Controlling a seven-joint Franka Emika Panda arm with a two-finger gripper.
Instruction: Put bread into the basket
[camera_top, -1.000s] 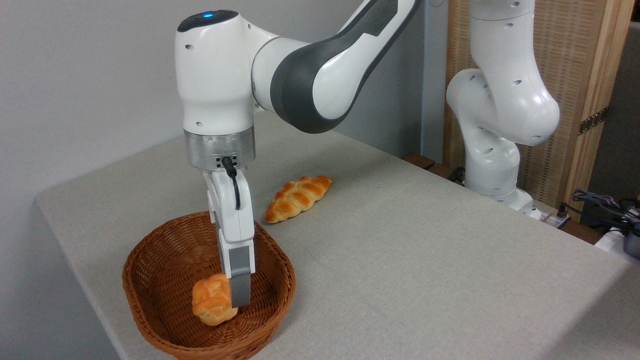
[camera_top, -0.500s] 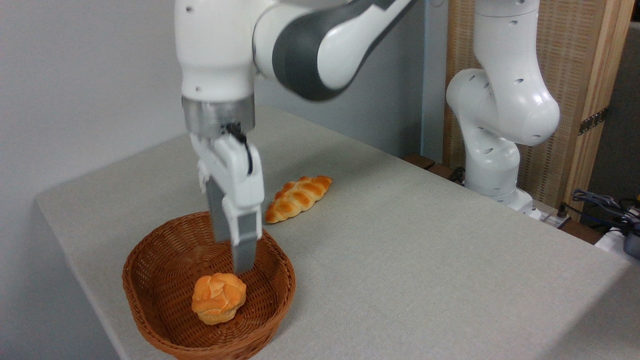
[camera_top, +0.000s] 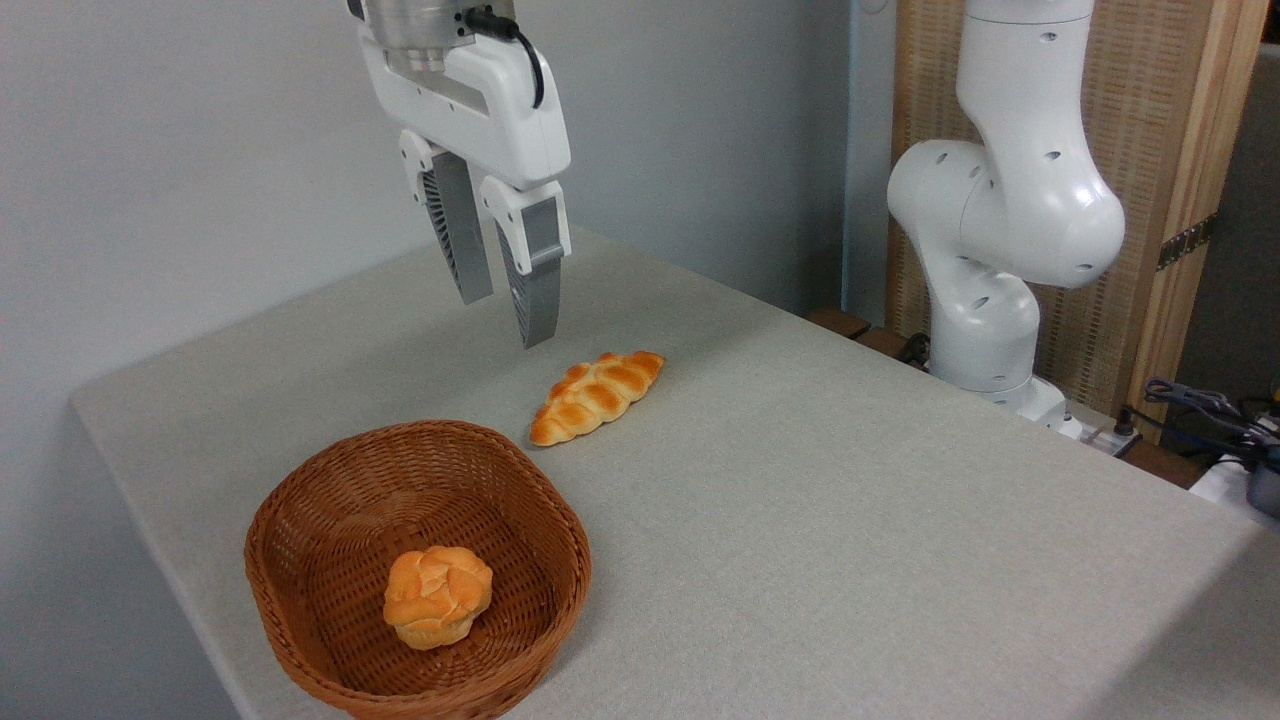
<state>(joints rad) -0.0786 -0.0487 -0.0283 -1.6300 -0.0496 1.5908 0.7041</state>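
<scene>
Grey cloth surface (camera_top: 800, 520) carrying everything, stretching from left edge to right corner. White robot arm base (camera_top: 1000, 230) standing at back right, off the surface edge, wood-and-cane panel (camera_top: 1150, 150) behind it. Hanging high above the surface, well clear of all items: hand (camera_top: 503, 318), fingers apart with a clear gap, gripping nothing. Sitting at front left: brown wicker basket (camera_top: 300, 520), upright, close to the near surface edge. Lying flat on the surface just behind the basket's far rim, apart from it: long braided golden loaf (camera_top: 596, 396), not part of the job. Resting inside the basket on its floor, slightly right of centre, knotted top up: bread (camera_top: 437, 596), free of any grip.

Judging step: placing looking done, release complete, hand in retreat position above. Judging progress: task reading as finished or nearly so, bread sitting fully within the basket walls. Calling for next: nothing more than parking the arm away, keeping fingers off the basket rim and the loaf below.

Noting around: tangle of cables (camera_top: 1200, 410) at far right edge, well apart from the work zone. Blocking nothing: open surface between hand and basket, loaf nearest thing under the fingertips but not in any needed path. Seeing no risk of tipping, basket sitting level.
</scene>
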